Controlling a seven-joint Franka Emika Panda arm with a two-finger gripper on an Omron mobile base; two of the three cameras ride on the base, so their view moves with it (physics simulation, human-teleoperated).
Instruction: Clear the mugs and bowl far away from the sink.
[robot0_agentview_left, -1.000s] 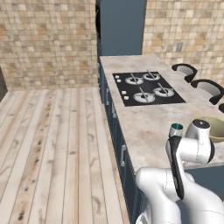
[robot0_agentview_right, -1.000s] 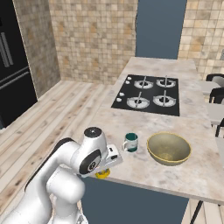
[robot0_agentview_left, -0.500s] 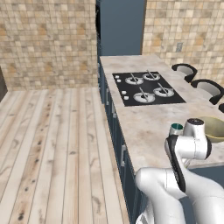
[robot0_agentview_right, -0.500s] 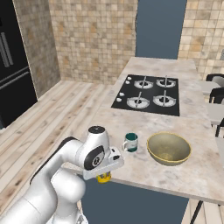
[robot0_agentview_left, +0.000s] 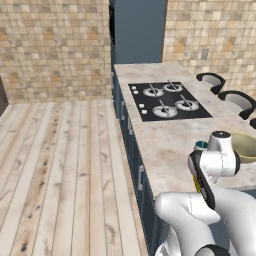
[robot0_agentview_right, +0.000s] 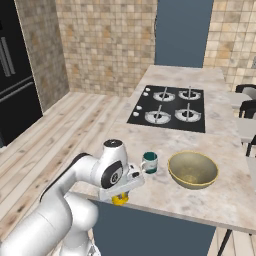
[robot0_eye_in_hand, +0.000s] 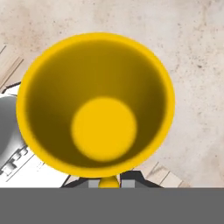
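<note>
The surface (robot0_agentview_right: 200, 80), a beige marble run, carries every item and sets the reference edges. The stovetop (robot0_agentview_right: 168, 107) lies near its far end, well apart from the working area. No sink appears in these pictures, which suggests that this stretch serves as the place for cleared things, away from the basin.

The arm (robot0_agentview_right: 75, 185) folds low at the near edge, its wrist bent down over the lip of the surface; this posture keeps the load close to the edge while it is carried.

The bowl (robot0_agentview_right: 193, 169) sits upright near the near edge, right of the teal mug and apart from it; judged by its position, it is already cleared.

The teal mug (robot0_agentview_right: 149, 162) stands upright between the arm's wrist and the bowl, just beside the wrist but not visibly touching it.

The yellow mug (robot0_eye_in_hand: 97, 105) is seen mouth-on in the hand view, upright, held by its handle side at the near edge of the surface.

The claw (robot0_agentview_right: 120, 198) is closed tight on the yellow mug, presumably so that it can be set down beside the others.
</note>
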